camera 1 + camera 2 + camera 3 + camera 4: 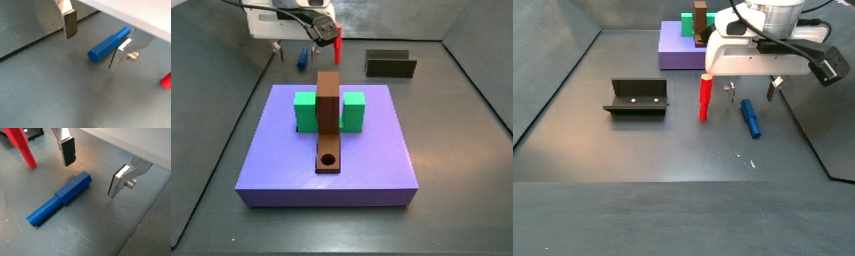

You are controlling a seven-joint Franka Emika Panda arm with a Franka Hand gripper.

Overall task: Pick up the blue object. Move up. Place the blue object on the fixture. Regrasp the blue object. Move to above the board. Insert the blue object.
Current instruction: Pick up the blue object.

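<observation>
Spread wide and holding nothing, the silver two-finger gripper (90,172) hung low over the small blue cylindrical peg (59,199), which lay flat on the grey floor beneath its open fingers. A side view showed the thin red peg (706,97) upright beside it, the dark L-shaped fixture (636,98) well apart. Both side views showed the purple-blue board (327,150) bearing a green block (305,111) and long brown bar (329,118).

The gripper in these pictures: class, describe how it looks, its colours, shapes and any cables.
The gripper, above the floor by the blue object, has two fingers: flat silver plates with dark pads, one showing a small bolt. In a side view its body is white and blocky, with black cables looping above.
</observation>
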